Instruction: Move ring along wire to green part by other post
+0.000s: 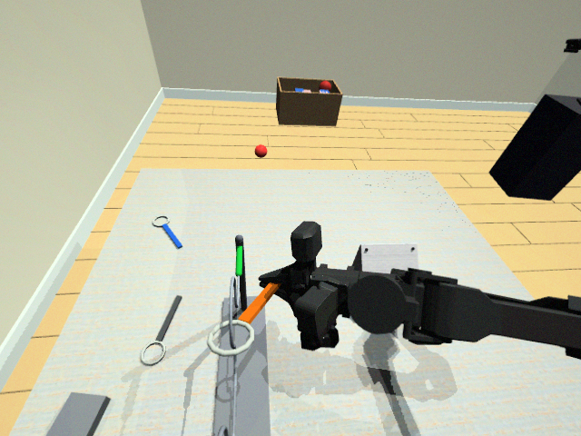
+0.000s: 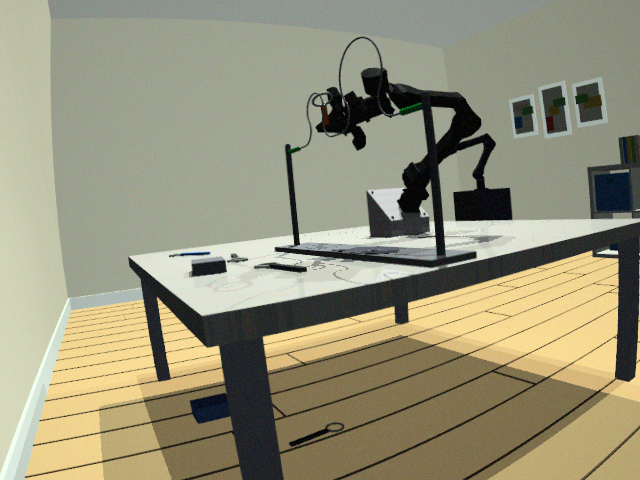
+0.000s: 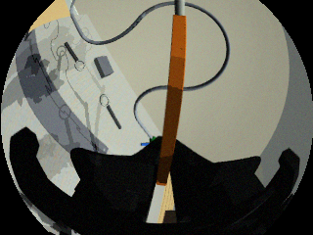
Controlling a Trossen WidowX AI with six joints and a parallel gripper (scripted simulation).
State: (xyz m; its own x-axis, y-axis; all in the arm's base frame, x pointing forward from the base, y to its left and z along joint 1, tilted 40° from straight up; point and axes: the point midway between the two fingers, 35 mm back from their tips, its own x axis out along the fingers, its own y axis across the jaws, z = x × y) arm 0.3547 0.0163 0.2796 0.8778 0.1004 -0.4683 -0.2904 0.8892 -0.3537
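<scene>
A black robot gripper (image 1: 268,280) (image 2: 321,127) (image 3: 164,140) is reaching in from its arm, its fingers nearly closed and pinching the lower end of an orange handle (image 1: 259,302) (image 2: 325,114) (image 3: 177,59). The pale ring (image 1: 252,333) (image 2: 314,98) at the handle's other end is sitting high above the table (image 1: 375,206) (image 2: 155,268), around the thin grey wire (image 1: 231,304) (image 2: 361,37) (image 3: 228,49), between the two posts and away from both green parts; whether it is touching the wire, the pictures are not settling. The main danger is probably that the ring's rim is scraping the grey wire if the arm is cutting a bend short or turning the handle too late. The fingers are also working near the curling wire, so a wrist turn could be bringing a fingertip or the handle against it. A grip on the very end of the handle could be letting it pivot, throwing the ring off centre. Letting go here would be dropping the ring onto grey wire. The wire is looking smooth and slender, rising into a tall arch and folding into S-shaped curves; the ring is appearing round and slightly faceted, the handle a flat-sided bar. Dark, straight posts (image 1: 243,286) (image 2: 434,175) are standing on a long, flat grey base (image 1: 253,375) (image 2: 465,254), over a pale, faintly streaked tabletop.
</scene>
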